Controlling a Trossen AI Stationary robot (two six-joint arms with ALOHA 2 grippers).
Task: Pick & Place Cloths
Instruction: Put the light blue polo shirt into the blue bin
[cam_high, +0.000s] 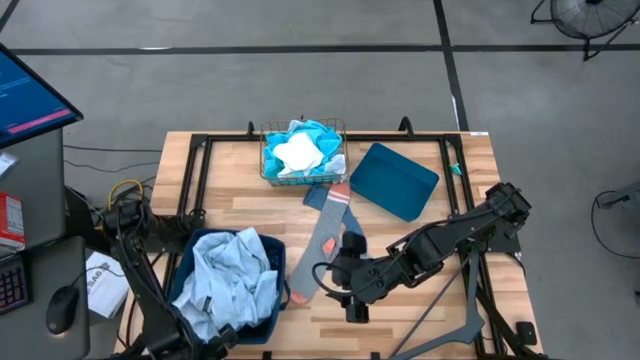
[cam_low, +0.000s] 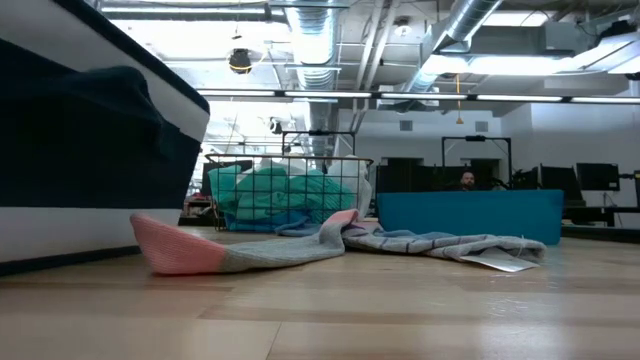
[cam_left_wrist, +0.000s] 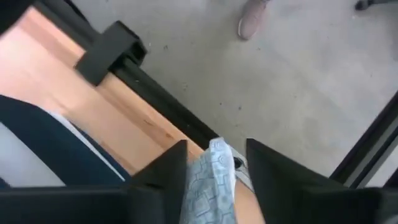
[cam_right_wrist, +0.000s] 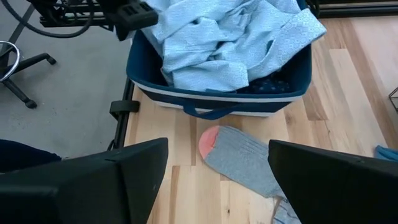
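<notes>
Pale blue crumpled shirt (cam_high: 228, 285) fills the dark blue tub (cam_high: 268, 322); the left gripper (cam_left_wrist: 214, 163) pinches its patterned edge. The right gripper (cam_right_wrist: 217, 165) gapes above a grey, pink-toed sock (cam_high: 322, 245) on the worktop (cam_high: 230, 200).

Soft knit sock (cam_high: 322, 245), smooth wooden table (cam_high: 420, 320)

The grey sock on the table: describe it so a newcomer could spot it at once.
Start at the dark blue bin heaped with pale blue cloth at the table's near left. Just to its right lies the grey sock, flat on bare wood, stretching toward the wire basket. Its orange-pink toe and cuff band set it apart.
</notes>
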